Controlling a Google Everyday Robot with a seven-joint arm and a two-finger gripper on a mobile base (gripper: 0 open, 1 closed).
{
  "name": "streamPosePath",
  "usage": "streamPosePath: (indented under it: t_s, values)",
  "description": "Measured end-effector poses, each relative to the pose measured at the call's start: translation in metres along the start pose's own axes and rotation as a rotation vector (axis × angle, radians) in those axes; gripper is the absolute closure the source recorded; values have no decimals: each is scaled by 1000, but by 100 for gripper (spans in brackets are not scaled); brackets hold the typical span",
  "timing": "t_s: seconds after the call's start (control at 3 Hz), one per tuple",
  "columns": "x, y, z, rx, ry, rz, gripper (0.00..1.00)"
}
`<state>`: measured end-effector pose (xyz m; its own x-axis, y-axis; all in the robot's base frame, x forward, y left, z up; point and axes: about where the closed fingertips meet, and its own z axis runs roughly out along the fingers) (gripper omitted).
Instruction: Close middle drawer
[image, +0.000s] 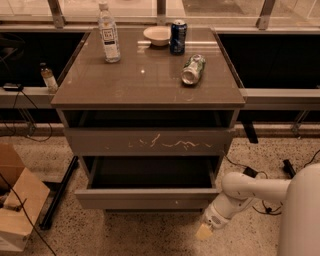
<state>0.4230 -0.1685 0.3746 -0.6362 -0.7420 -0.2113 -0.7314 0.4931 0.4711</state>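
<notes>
the middle drawer (147, 198) stands pulled well out of the table (80, 87), below the upper drawer front (150, 141), which is marked with pale scratches. it is wide and shallow, grey-brown, with a plain flat front that has no handle and a tiny pale speck right of centre; its inside is smooth, dark grey and in shadow. the end effector (204, 230) hangs low over the speckled floor (125, 235), just below and slightly to the left of the drawer's right front corner, apart from the front, at the end of a white arm (250, 192) that comes in from the right edge. it shows as a pale tan tip, and whether it is apart or together cannot be told. on the table top stand a clear water bottle (109, 32) with a white label whose print is too small to read, a pale bowl (156, 35) and, just beside it, an upright blue can (177, 36) with no readable writing. a green can (193, 69) lies on its side nearer the front right, its printing not legible. a small bottle (48, 77) stands on the ledge to the left, and a cardboard box (15, 205) sits on the floor at the left.
</notes>
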Motion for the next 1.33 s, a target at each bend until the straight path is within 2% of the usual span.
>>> streamPosePath:
  t_s: [0.33,0.67,1.0,1.33]
  values:
    - [0,0,0,0,0,0,100]
    - [-17,-23,2,18,-34,-7,100]
    - [-57,-53,-2,37,-79,-51,100]
    - [-57,-52,-2,36,-79,-51,100]
